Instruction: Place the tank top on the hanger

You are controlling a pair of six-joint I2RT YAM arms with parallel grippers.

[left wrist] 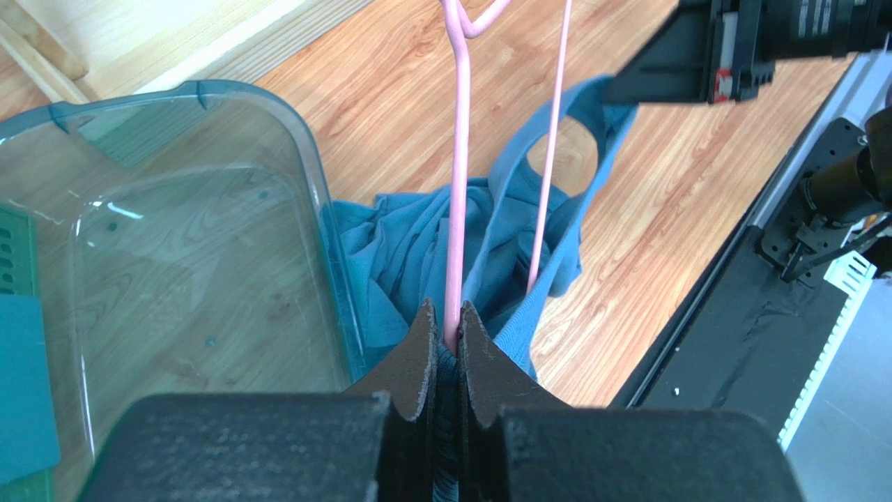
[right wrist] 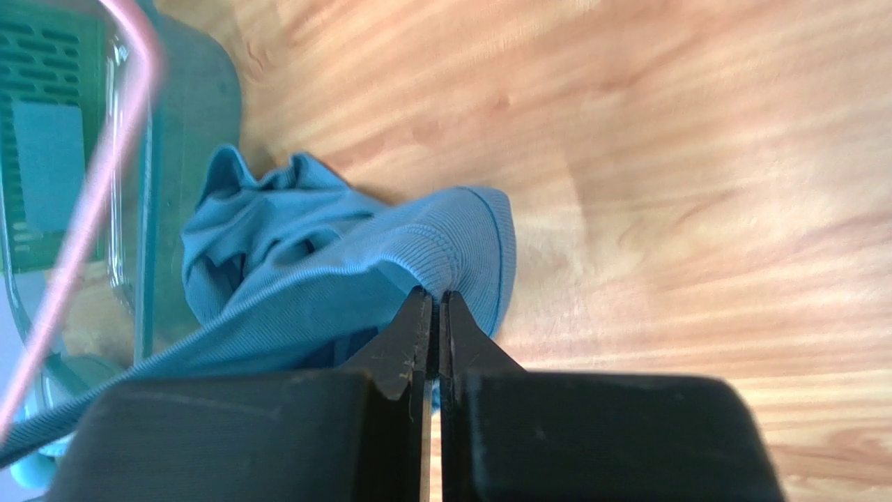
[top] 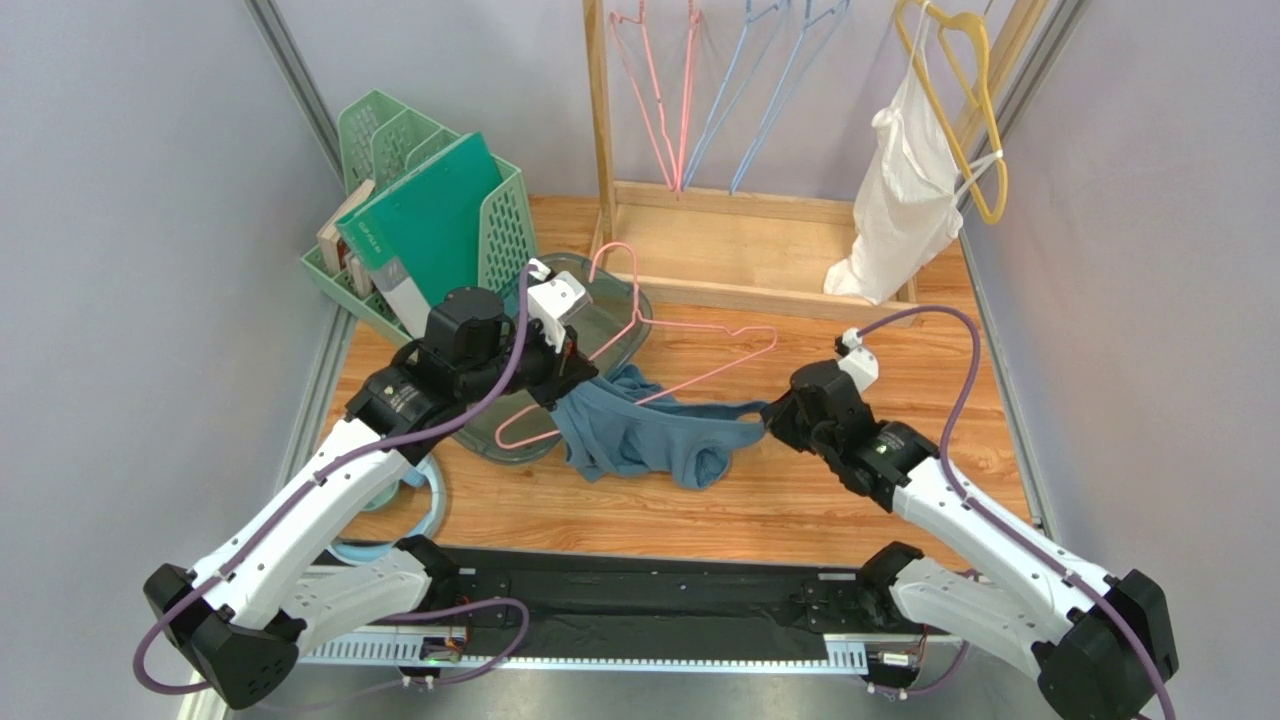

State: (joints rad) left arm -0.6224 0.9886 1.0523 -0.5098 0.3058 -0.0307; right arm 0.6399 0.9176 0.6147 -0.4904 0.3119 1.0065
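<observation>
**Both grippers clamped, tank top slung between them**

The left gripper has its fingers pressed together on one wire of the hanger, with a fold of the tank top caught in the same pinch. The right gripper is squeezed onto a ribbed edge of the tank top, its fingertips almost touching.

The tank top lies crumpled on the table, near the middle, between the two grippers. Its left part is bunched against a clear tub. In the left wrist view, a strap loop opens on the far side of the left gripper's fingers. The hanger's second wire crosses that opening, but whether it goes through the loop cannot be told.

The hanger lies partly over the tub, with its hook towards the far side and its long corner pointing right over bare wood.

Further out, a green basket stands at the far left. A wooden rack at the far edge carries pink and light-blue hangers. At the far right, a white garment hangs on a yellow hanger.
</observation>
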